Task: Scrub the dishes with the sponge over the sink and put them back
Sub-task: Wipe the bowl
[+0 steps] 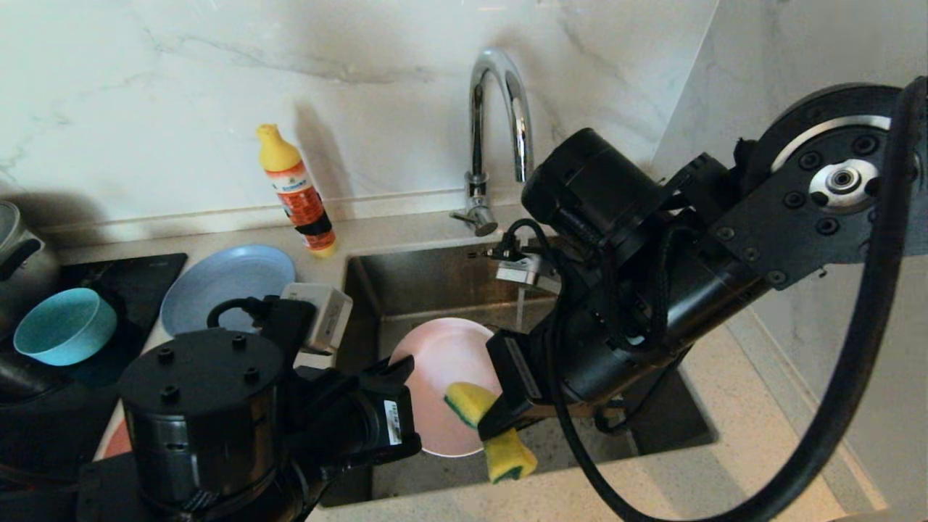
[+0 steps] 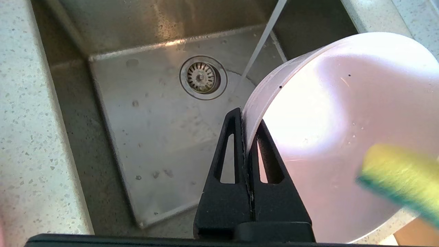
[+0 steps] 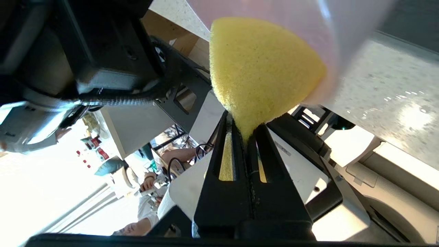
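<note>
My left gripper (image 1: 406, 371) (image 2: 245, 118) is shut on the rim of the pale pink bowl (image 1: 442, 366) (image 2: 325, 137), holding it tilted on edge over the sink (image 1: 435, 283) (image 2: 154, 120). Coming in from the right, my right gripper (image 1: 494, 426) (image 3: 245, 129) is shut on the middle of the yellow sponge (image 1: 507, 455) (image 2: 401, 178) (image 3: 260, 68). The sponge's upper end lies against the bowl's lower inside face. The grey-blue plate (image 1: 225, 283) rests on the counter at left, and the teal bowl on the black hob. A salmon-pink plate (image 1: 114, 441) peeks out behind my left arm.
Water runs from the chrome tap (image 1: 500, 109) in a thin stream (image 2: 260, 44) beside the drain strainer (image 2: 202, 77). A yellow-capped detergent bottle (image 1: 297, 192) stands by the sink's back left corner. A steel pot (image 1: 18, 246) sits at far left on the black hob (image 1: 123, 268).
</note>
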You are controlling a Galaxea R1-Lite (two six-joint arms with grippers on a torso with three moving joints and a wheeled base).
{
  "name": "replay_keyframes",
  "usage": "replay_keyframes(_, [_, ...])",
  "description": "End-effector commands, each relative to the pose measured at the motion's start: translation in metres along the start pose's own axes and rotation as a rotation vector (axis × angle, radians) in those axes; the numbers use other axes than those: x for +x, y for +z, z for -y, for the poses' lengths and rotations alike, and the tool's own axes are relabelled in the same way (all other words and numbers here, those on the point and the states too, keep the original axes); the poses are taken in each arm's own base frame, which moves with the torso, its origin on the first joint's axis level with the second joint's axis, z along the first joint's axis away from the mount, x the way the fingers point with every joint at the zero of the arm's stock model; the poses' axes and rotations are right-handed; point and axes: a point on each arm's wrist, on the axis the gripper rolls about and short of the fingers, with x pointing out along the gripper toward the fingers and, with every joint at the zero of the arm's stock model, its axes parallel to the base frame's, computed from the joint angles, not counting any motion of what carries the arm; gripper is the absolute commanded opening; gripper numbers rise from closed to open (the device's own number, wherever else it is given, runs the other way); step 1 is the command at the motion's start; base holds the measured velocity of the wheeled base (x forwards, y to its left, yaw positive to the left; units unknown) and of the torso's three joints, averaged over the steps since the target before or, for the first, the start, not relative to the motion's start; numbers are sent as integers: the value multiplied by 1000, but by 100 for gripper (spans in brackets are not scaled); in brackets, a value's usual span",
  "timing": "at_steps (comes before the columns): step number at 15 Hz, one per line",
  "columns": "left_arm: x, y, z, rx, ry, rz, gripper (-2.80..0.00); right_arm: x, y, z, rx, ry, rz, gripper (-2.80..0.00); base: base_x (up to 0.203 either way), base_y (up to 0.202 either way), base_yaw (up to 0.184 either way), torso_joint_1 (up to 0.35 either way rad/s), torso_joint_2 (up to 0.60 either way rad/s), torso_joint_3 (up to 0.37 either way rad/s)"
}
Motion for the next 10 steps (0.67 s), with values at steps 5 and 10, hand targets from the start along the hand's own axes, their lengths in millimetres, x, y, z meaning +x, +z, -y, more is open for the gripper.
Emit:
replay_keyframes(5, [0,-2,-2,-6,4,-3,-280,-30,9,0,-11,45,120,-280,0,0,0,0,0,0])
replay_keyframes(10, [-1,1,-1,-4,-1,8,-280,-7,17,-1,-26,55,111,-280,0,0,0,0,0,0])
